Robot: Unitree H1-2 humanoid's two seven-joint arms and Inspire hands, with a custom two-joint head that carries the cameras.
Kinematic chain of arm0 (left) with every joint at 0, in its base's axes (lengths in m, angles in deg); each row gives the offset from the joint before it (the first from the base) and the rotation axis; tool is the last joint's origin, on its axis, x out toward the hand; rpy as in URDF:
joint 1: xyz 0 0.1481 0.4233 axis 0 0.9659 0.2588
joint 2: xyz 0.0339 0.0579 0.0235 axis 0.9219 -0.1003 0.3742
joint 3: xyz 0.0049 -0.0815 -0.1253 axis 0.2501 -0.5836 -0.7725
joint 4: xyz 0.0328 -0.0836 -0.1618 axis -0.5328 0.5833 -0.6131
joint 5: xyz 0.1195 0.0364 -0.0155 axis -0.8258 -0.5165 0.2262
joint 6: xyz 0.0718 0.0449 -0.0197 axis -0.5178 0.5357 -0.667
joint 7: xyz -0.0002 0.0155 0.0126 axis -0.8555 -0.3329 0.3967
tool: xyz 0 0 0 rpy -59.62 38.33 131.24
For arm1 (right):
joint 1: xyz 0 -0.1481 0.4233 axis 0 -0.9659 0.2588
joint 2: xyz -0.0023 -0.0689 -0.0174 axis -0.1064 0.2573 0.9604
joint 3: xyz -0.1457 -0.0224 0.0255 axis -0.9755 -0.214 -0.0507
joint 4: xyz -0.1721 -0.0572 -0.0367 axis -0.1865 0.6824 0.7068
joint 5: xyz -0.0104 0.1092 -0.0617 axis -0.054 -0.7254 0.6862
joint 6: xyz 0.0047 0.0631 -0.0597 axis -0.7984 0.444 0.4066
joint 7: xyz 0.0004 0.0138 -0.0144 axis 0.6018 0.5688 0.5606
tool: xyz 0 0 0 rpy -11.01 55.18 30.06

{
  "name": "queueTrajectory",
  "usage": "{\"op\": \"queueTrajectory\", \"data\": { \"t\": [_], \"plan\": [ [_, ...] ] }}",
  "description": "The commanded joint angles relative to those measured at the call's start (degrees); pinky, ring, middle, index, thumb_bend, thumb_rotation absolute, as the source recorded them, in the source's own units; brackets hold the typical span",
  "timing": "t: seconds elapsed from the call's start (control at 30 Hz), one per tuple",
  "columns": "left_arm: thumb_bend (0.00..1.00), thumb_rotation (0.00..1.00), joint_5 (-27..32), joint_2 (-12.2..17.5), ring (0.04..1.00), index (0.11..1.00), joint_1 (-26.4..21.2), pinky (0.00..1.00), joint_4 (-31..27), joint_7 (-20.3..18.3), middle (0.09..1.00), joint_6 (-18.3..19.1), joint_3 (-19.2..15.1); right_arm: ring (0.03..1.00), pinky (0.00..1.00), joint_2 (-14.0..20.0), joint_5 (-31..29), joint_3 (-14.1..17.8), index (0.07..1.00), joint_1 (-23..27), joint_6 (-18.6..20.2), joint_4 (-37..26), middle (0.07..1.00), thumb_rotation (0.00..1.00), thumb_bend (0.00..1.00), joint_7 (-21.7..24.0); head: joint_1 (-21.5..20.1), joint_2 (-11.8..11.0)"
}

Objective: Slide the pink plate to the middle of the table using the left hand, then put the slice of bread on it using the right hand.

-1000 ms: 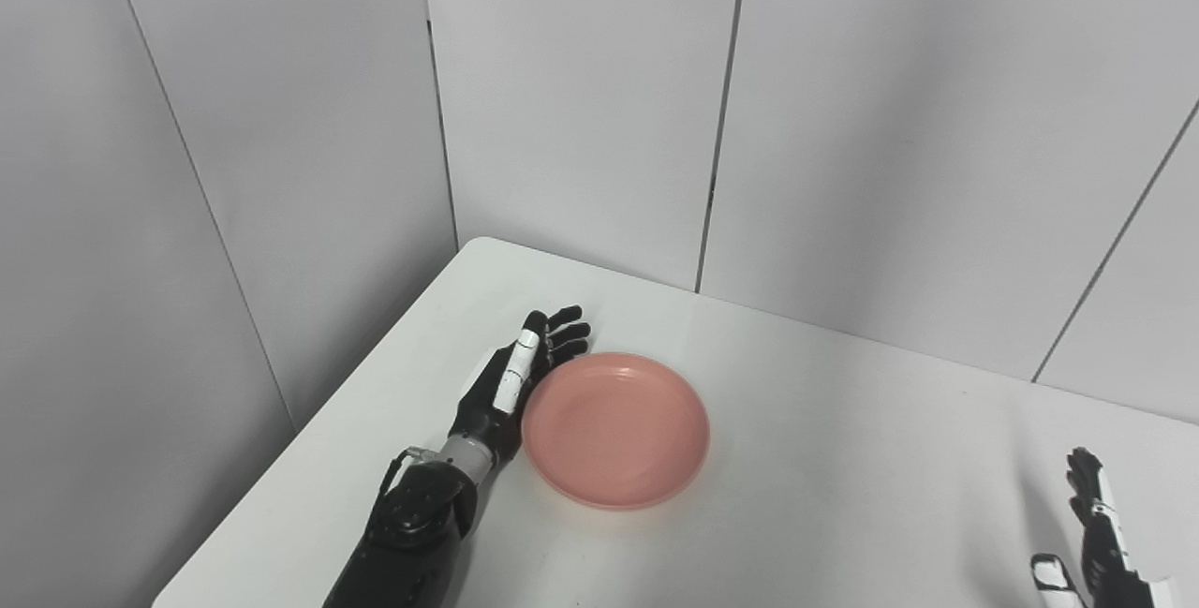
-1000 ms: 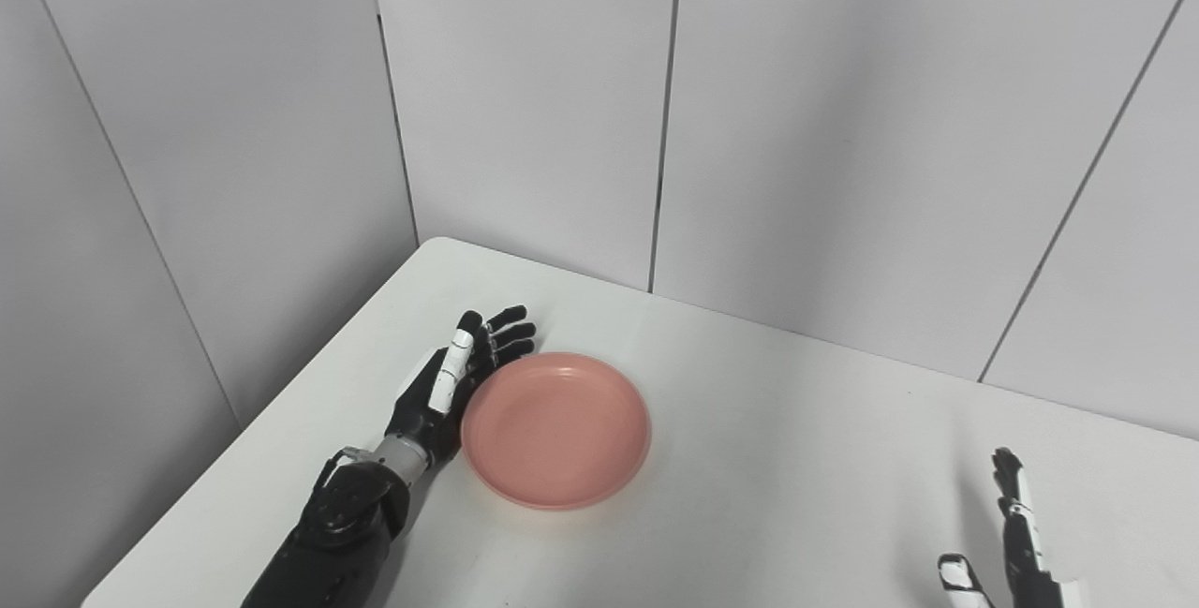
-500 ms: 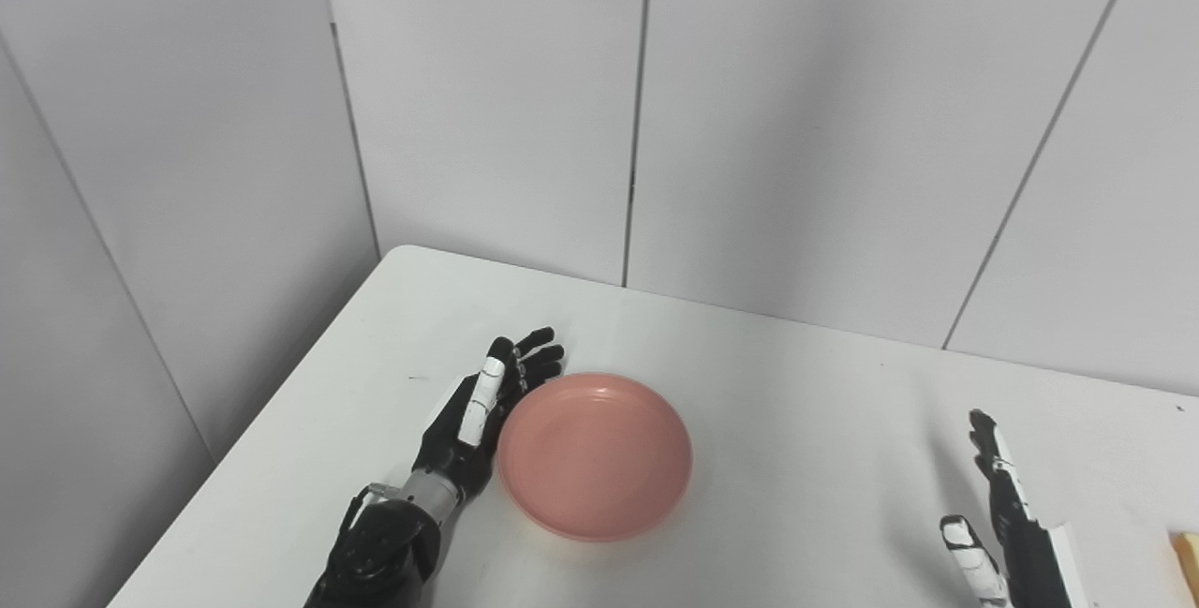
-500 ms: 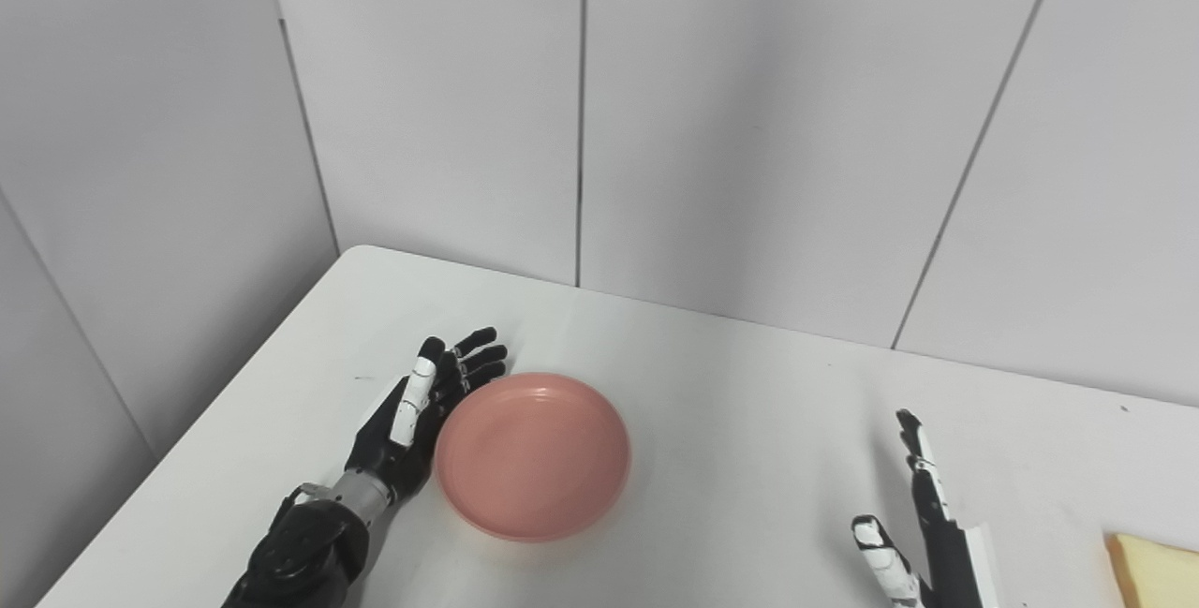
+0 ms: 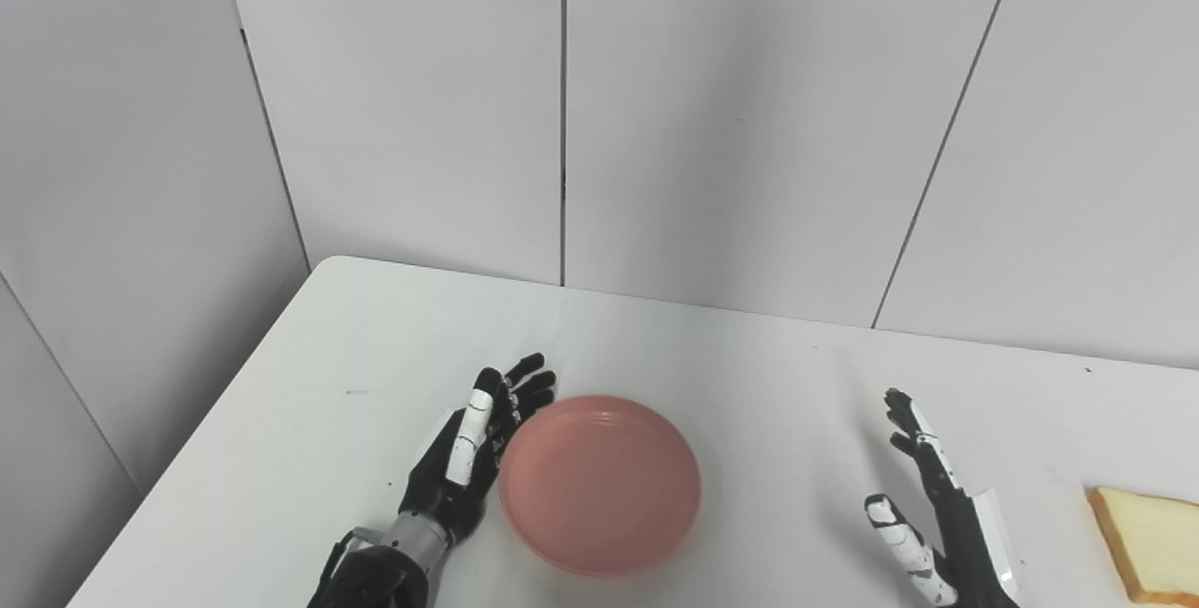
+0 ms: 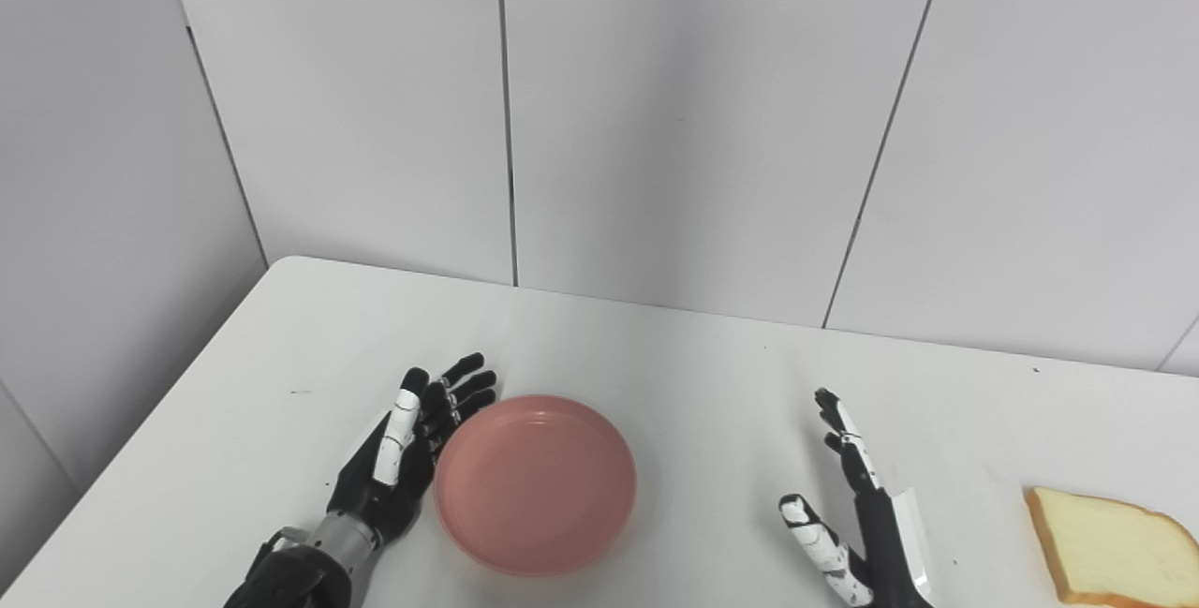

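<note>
- The pink plate (image 5: 600, 481) lies flat on the white table (image 5: 375, 355), toward the near edge and somewhat left of the middle of what the cameras show.
- The plate is empty, and its inside looks smooth and shallow with a low raised rim.
- The left hand (image 5: 468, 453) rests on the table just beside the plate's left rim, with the palm side turned toward the plate.
- Its fingers (image 5: 525, 381) are stretched forward and a little apart; they reach past the far-left curve of the rim and grasp nothing.
- The side of the left hand appears to touch the plate's rim, though the exact contact cannot be told from either view.
- The left forearm comes in from the bottom edge, black with a silver wrist band.
- The right hand (image 6: 857, 514) stands on its edge well to the right of the plate, palm facing left toward it.
- Its fingers (image 6: 834, 421) point away from the robot, and the white-tipped thumb sticks out to the left, so the hand is spread and empty.
- The slice of bread (image 6: 1110, 547) lies flat on the table at the far right, near the front edge, well apart from the plate.
- The right hand sits between the plate and the bread, touching neither.
- Grey wall panels (image 5: 712, 121) with thin dark seams rise behind the table.
</note>
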Motion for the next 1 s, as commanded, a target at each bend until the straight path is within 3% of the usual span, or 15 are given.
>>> {"op": "queueTrajectory", "data": {
  "t": [0.0,0.47,0.6,0.8,0.93,0.97],
  "plan": [
    [0.76,1.00,0.0,-1.2,0.922,0.882,0.1,0.99,-1.0,-1.6,0.906,0.5,1.0,0.901,0.86,-3.4,0.8,-0.9,0.921,-6.0,-1.2,3.6,0.915,1.00,0.86,-1.8,-0.4,0.5],
    [0.78,1.00,-0.6,-5.6,0.921,0.894,3.2,0.98,1.6,-1.0,0.908,-2.8,2.9,0.918,0.87,-6.7,5.3,1.2,0.942,-8.1,1.1,-3.1,0.935,1.00,0.70,0.4,-3.6,5.7],
    [0.76,1.00,-1.6,-7.0,0.934,0.890,4.1,0.99,2.3,-1.0,0.910,-5.8,3.7,0.941,0.92,-7.1,4.0,1.2,0.952,-8.1,2.6,-5.1,0.951,1.00,0.67,2.3,-4.0,7.5],
    [0.73,1.00,-2.6,-8.1,0.947,0.908,5.1,1.00,0.8,-0.6,0.925,-7.3,4.5,0.942,0.92,-7.9,4.5,1.6,0.953,-8.2,5.7,-7.9,0.955,1.00,0.69,3.8,-4.6,10.8],
    [0.74,1.00,-2.3,-8.5,0.945,0.910,5.5,0.99,-0.5,-0.6,0.924,-6.4,4.6,0.944,0.92,-8.0,4.7,1.8,0.955,-8.2,6.4,-9.0,0.961,1.00,0.69,4.5,-4.7,11.7],
    [0.73,1.00,-2.1,-8.8,0.947,0.918,5.7,0.99,-0.8,-0.6,0.928,-6.2,4.6,0.943,0.91,-8.0,5.1,1.9,0.955,-8.1,6.5,-9.4,0.961,1.00,0.69,4.5,-4.8,12.8]
  ]
}}
